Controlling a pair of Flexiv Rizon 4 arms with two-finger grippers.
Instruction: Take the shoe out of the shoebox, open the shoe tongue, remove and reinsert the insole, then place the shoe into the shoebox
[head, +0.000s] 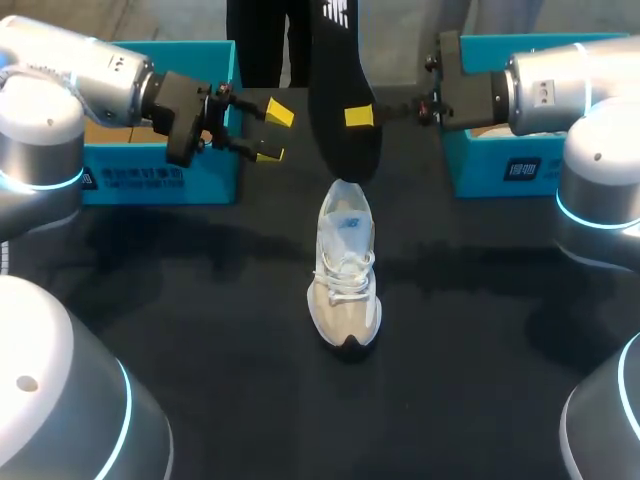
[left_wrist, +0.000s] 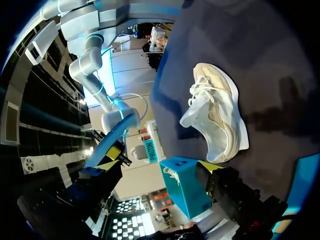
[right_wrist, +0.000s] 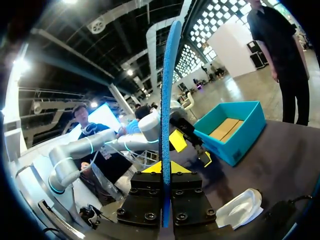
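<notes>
Right tool (head: 358, 116) was clamped on the insole (head: 340, 90), one yellow tip on its near face. The right wrist view showed it edge-on between both fingers, standing upright. Left tool (head: 272, 133) was open and empty, fingers spread, parked at roughly 9 o'clock of the insole and apart from it. Shoe (head: 345, 285) sat upright on the worktop (head: 200, 330) near centre, long axis along 12–6, toe at 6, heel at 12. The insole's long axis ran near vertical, its lower end at the shoe's 12 o'clock end, right over the heel collar. I couldn't tell whether it touched. Two open boxes sat at 10 (head: 160, 178) and 2 (head: 490, 165) of the shoe, both well clear. My read: this was the insole step, with the insole fully out of the shoe. The right arm was the one on it. Reinsertion would hinge on tipping the lower end toward 6 to slide along the shoe's axis, and the left tool would have to come down to steady the shoe.
</notes>
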